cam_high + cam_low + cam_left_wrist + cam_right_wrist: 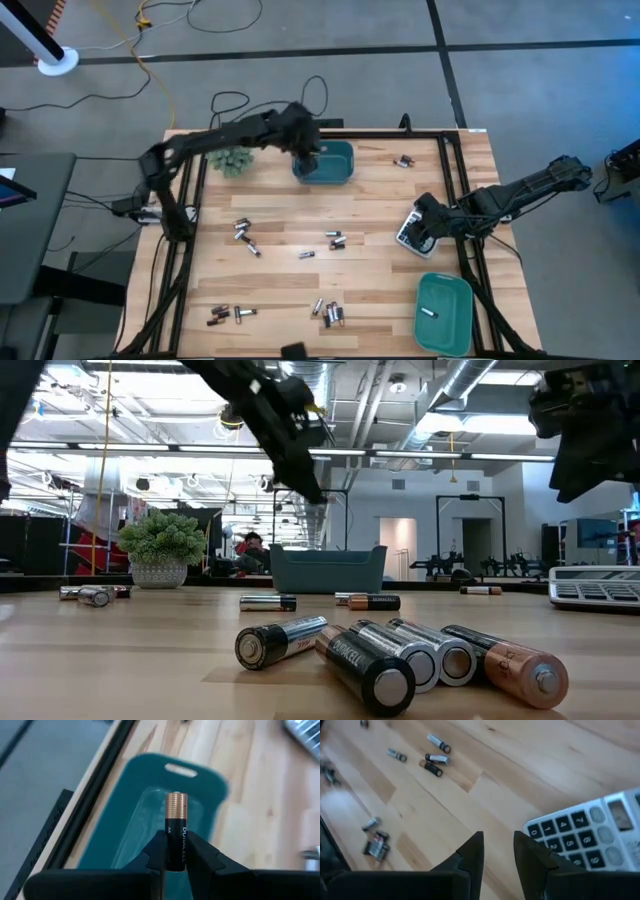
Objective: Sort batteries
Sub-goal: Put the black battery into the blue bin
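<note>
So, left gripper [175, 851] was clamped on a copper-top Duracell batt [175, 830], held upright by its black lower half, copper end sticking out. It hung over the far teal bin [338, 168] at 12 o'clock on the table [370, 290], prob. lined up for a drop so the cell lands inside, not on wood. Bin interior looked empty in left wrist view.

Right gripper [498, 851] hovered w/ fingers apart, holding nothing, just beside the calculator [412, 232] at 3 o'clock; waiting, I'd guess.

Near teal bin [461, 318] at 5 o'clock already had one cell [428, 313] in it, so two bins = two sizes, likely.

Loose batteries were in clusters: 9 o'clock [243, 235], center [335, 240], 7 o'clock [225, 315], 6 o'clock [332, 313], plus a pair near 1 o'clock [403, 161]. Most of the sort was not yet done. Small potted plant [231, 161] sat at 11 o'clock, clear of the work.
</note>
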`<state>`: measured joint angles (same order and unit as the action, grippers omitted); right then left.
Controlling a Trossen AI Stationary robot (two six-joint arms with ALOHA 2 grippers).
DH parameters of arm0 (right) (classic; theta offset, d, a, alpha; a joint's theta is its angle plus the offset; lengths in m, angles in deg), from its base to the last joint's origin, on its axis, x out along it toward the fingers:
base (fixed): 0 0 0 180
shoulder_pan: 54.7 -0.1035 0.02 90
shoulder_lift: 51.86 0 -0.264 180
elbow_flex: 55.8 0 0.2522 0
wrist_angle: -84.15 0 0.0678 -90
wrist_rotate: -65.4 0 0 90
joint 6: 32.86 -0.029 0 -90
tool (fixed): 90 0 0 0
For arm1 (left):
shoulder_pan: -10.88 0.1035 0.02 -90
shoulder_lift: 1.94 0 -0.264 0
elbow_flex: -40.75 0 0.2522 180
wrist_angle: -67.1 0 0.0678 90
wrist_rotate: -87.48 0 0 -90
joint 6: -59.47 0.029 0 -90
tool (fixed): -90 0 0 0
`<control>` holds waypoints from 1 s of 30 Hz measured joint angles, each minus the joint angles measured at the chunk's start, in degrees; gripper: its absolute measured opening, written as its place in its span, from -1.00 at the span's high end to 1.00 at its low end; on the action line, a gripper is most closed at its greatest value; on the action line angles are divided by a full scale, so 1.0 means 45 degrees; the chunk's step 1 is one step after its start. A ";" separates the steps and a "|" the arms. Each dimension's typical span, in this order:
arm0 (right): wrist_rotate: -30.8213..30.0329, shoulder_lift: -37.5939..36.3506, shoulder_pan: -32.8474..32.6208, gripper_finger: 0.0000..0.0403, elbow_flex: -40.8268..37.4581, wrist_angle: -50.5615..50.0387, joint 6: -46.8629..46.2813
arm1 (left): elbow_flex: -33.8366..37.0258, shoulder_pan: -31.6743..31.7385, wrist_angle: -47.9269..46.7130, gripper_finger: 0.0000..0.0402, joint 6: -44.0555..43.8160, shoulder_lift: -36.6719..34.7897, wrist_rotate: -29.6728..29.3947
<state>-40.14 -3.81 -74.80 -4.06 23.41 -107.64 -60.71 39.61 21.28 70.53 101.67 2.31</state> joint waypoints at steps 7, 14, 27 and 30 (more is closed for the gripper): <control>-0.0017 0.0000 0.0000 0.39 0.0000 0.0019 -0.1806 | -0.2797 0.0383 -0.1771 0.80 0.1634 0.3343 0.0172; -0.0029 0.0000 0.0000 0.39 0.0000 0.0019 -0.2435 | -0.4249 0.0368 -0.2975 0.80 0.2258 0.5705 0.0050; -0.0393 0.0000 0.0000 0.39 0.0005 -0.0070 -0.2662 | -0.4508 0.0332 -0.3043 0.46 0.2162 0.6275 -0.0056; -0.0393 0.0000 0.0000 0.39 0.0005 -0.0140 -0.2628 | -0.4508 0.0332 -0.3043 0.35 0.1835 0.6270 -0.0065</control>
<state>-41.90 -3.81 -74.80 -4.04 22.78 -119.47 -81.00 41.10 7.58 78.79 129.89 2.02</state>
